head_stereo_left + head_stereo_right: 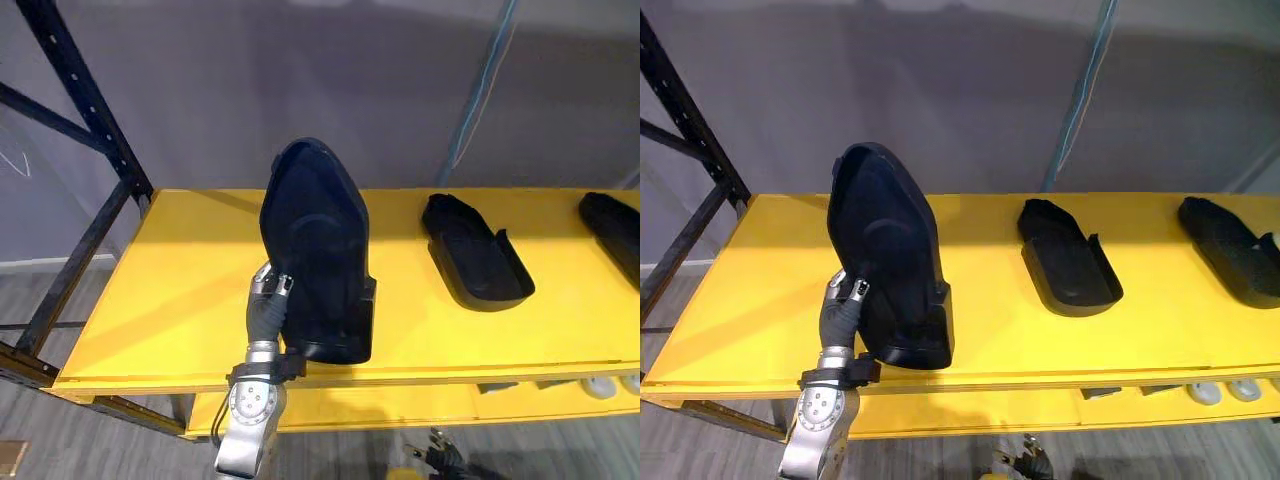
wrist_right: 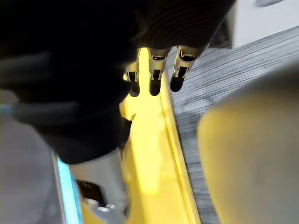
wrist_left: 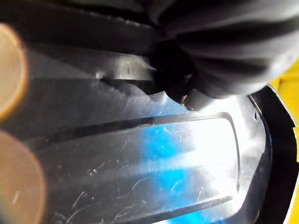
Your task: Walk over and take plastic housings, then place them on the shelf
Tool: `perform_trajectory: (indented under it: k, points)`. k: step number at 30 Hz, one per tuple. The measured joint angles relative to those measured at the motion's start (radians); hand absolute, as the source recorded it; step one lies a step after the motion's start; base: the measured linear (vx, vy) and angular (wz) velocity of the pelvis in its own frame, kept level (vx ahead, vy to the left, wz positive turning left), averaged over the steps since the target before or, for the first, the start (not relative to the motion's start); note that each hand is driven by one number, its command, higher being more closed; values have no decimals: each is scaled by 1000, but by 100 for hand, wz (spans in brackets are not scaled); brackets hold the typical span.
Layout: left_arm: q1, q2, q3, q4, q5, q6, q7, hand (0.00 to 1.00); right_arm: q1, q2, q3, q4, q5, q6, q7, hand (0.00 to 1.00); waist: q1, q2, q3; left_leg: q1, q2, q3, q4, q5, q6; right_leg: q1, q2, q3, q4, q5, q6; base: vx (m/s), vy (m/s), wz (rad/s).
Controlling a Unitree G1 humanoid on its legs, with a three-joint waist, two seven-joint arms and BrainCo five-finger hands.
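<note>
Right hand [image 2: 151,77] loose, fingers straight, nothing in it. Up front, left hand [image 1: 268,300] pinching the big black housing [image 1: 318,250], stood on end at the front edge of the yellow shelf [image 1: 170,290]. Further back and rightward, second housing [image 1: 475,255] and third housing [image 1: 612,232] lying flat.

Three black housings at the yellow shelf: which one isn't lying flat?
The leftmost black plastic housing, tipped up on end, left hand gripping its left edge. The middle housing and right housing lie flat.
</note>
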State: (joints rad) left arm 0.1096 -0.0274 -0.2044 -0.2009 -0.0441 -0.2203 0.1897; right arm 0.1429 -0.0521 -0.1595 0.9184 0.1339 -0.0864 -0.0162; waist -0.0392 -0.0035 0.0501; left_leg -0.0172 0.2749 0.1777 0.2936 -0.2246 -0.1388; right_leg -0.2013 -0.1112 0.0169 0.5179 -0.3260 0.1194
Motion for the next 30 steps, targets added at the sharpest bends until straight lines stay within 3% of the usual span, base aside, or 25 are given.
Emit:
perform_trajectory:
  k: [4, 9, 15, 16, 17, 18, 23, 26, 28, 29, 30]
  points:
    - [-28, 2, 0, 40, 2, 10, -1, 100, 12, 5, -38, 4, 0, -1, 0, 0, -9, -1, -5, 30, 3, -49, -47, 55, 4, 73, 12, -2, -26, 1, -12, 145, -107, 44]
    - [-28, 25, 22, 53, 14, 16, 1, 100, 16, 11, -37, 18, 0, -3, 0, 0, -8, -3, -29, 45, 2, -49, -69, 81, -3, 135, 14, -2, -113, 17, -37, 87, 15, 16]
    - [-45, 72, 43, 108, 71, 49, 18, 100, 15, 10, -37, 65, 0, -3, 1, 0, -21, -16, -77, 87, 5, -36, -149, 191, -27, 160, 27, 0, -125, 122, -70, 72, 50, 14]
    - [-52, 68, 73, 116, 90, 58, 25, 100, 9, 6, -37, 55, 1, -4, 5, 0, -31, 12, -66, 92, 42, -36, -145, 206, -32, 99, 57, 7, -44, 115, -77, -31, 15, -10]
    - [-67, 67, 108, 130, 102, 62, 35, 100, 13, 10, -34, 39, -1, -7, 8, 0, -41, 18, -74, 92, 53, -36, -153, 208, -34, 112, 90, 21, -187, 118, -67, -77, -24, -11]
    - [-117, 91, 148, 159, 114, 70, 48, 100, 14, 22, -29, 41, -1, -11, 10, 0, -47, -19, -71, 92, 29, -26, -156, 211, -31, 130, 75, 28, -277, 190, -63, -71, -72, -6]
    - [-246, 100, 184, 245, 188, 120, 73, 100, 24, -34, -39, 78, -2, -12, 11, 0, -68, 39, -47, 132, 16, -11, -227, 212, -29, 160, 72, 35, -339, 221, -50, -32, 37, -2]
    - [-292, 127, 190, 283, 203, 130, 82, 100, 37, -42, -38, 82, -3, -11, 14, 0, -69, 36, -44, 139, 1, 3, -240, 209, -24, 168, 61, 52, -379, 259, -41, -75, 112, -14]
    - [-329, 149, 200, 321, 222, 151, 87, 100, 40, -46, -36, 82, -3, -10, 21, 0, -82, 38, -42, 128, -17, 12, -253, 183, 16, 170, 44, 57, -435, 302, -26, -131, 137, -7]
    - [-338, 150, 205, 325, 224, 156, 89, 100, 41, -46, -36, 82, -3, -10, 22, 0, -87, 37, -42, 124, -21, 12, -256, 173, 18, 170, 41, 57, -446, 310, -25, -130, 126, 1]
    - [-359, 152, 220, 339, 228, 162, 91, 100, 42, -48, -36, 81, -4, -8, 25, 0, -90, 38, -34, 121, -24, 12, -258, 147, -1, 176, 37, 61, -479, 336, -20, -166, 161, -5]
